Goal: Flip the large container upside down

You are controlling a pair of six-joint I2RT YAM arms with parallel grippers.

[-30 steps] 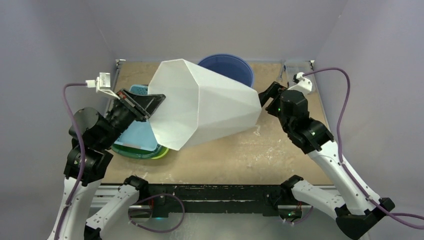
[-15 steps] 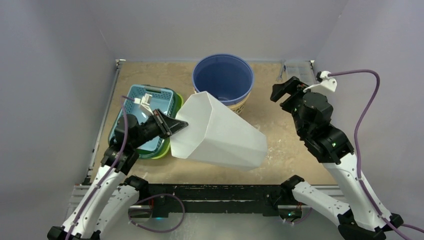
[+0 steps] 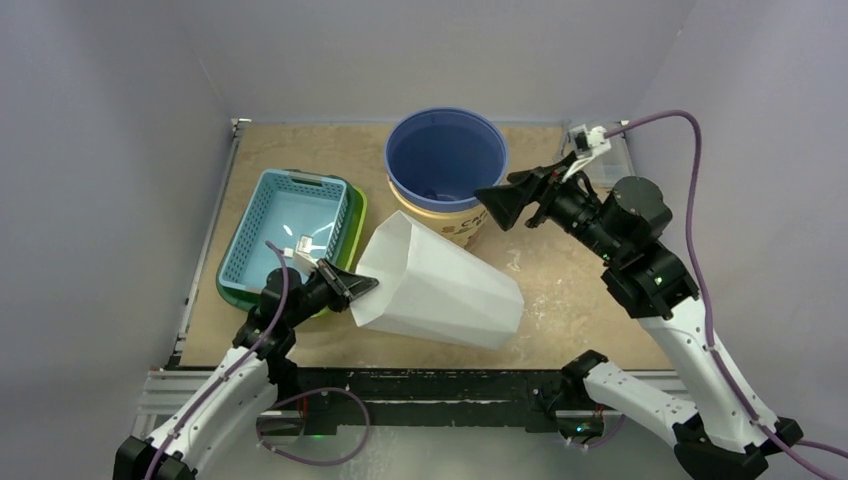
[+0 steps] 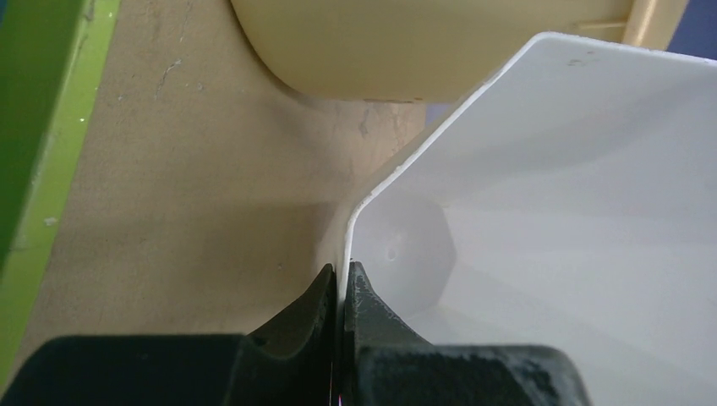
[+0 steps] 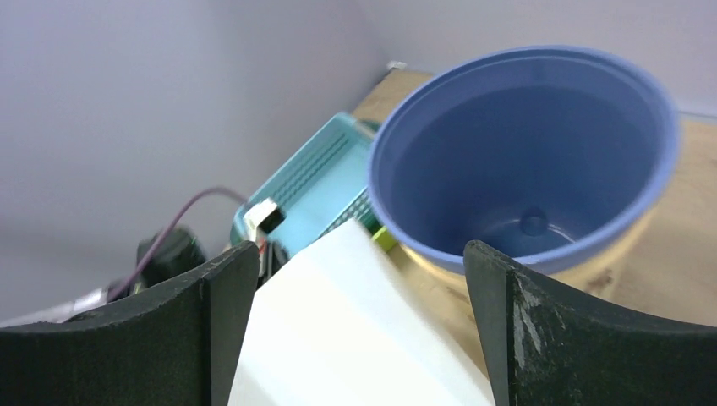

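Above the sandy tabletop [image 3: 570, 300], the white faceted container [image 3: 440, 290] is held on its side, its rim pinched in the jaws of the left gripper [image 4: 342, 288]. Farther back, the right gripper [image 3: 495, 205] hangs empty with its jaws apart, well clear of the container. The flip looks roughly half done.

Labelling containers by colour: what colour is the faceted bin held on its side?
The faceted bin is plain white, clearest in the top external view.

Robot lab cell: plain grey walls [image 3: 110, 120], scuffed tabletop [image 3: 560, 290], black frame rail [image 3: 430, 385].
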